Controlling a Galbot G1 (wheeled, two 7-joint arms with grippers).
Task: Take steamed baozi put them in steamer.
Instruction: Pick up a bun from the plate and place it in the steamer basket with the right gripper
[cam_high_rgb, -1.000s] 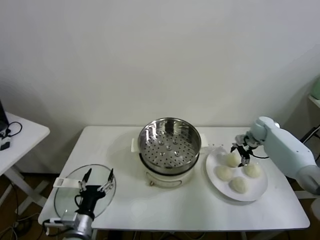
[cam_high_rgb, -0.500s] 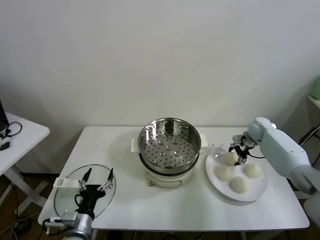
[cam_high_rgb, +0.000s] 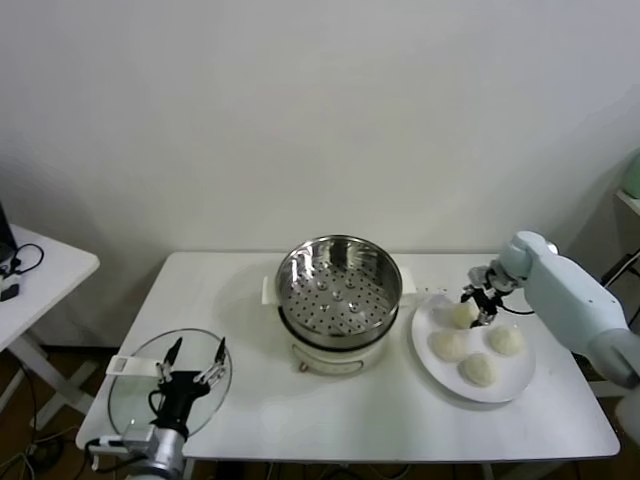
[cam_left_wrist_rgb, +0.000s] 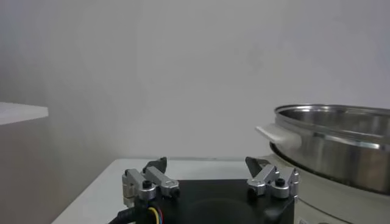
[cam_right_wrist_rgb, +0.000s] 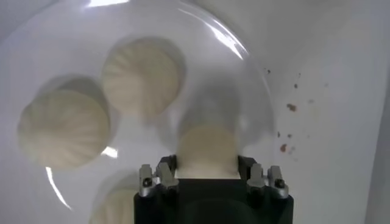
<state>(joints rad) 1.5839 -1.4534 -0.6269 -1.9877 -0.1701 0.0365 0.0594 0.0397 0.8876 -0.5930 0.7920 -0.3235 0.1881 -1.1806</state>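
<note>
Three cream-white baozi lie on a white plate (cam_high_rgb: 510, 385) at the right of the table. My right gripper (cam_high_rgb: 482, 303) holds a fourth, the back-left baozi (cam_high_rgb: 462, 315), just above the plate. In the right wrist view that baozi (cam_right_wrist_rgb: 206, 149) sits between the two fingers, which press on both its sides. The other three baozi (cam_right_wrist_rgb: 141, 76) (cam_right_wrist_rgb: 64, 128) (cam_right_wrist_rgb: 116, 204) lie free on the plate (cam_right_wrist_rgb: 201, 36). The steel steamer (cam_high_rgb: 338, 290) stands empty at the table's middle on its white base. My left gripper (cam_high_rgb: 193, 358) is parked open over the glass lid.
A flat glass lid (cam_high_rgb: 135, 385) lies at the table's front left, under my left gripper. The steamer's rim and white handle (cam_left_wrist_rgb: 277, 134) show close by in the left wrist view. A second white table (cam_high_rgb: 40, 270) stands at the far left.
My right gripper has shifted slightly up and to the left over the back-left baozi and closed in round it. The left arm has not moved.
</note>
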